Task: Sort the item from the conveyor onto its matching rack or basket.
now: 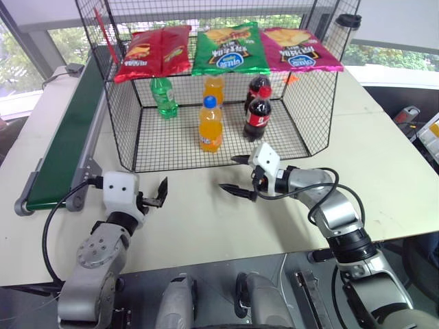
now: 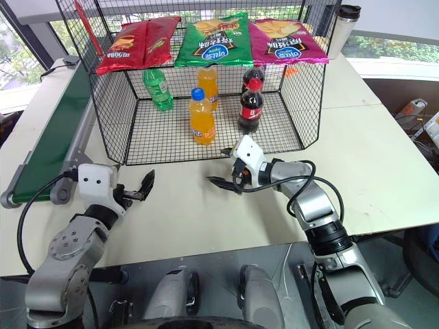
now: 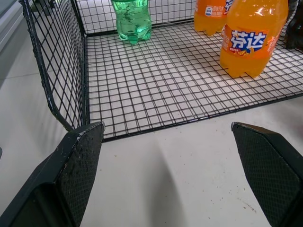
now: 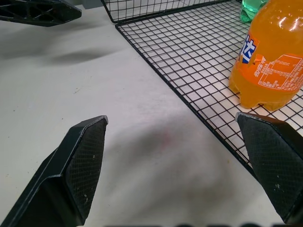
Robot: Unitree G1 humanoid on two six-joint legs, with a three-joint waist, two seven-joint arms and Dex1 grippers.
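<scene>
Head cameras: conveyor (image 1: 65, 130) is seen along the far left, cage (image 1: 116, 123) at the far centre. Left gripper (image 1: 159, 194) and right gripper (image 1: 230, 173) are held near, over the table (image 1: 185, 226), jaws spread, nothing carried.
Progress: a green bottle (image 1: 164, 98) is seen standing in the cage's far-left corner. Its cap is hidden behind the red chip bag, so it cannot be confirmed as the task's bottle, and sorting is judged unproven.
Left wrist: the bottle's base on the grid floor is shown close up, with an orange bottle (image 3: 251, 40) to its right.
Right wrist: the cage's near edge is shown running between the spread jaws.
</scene>
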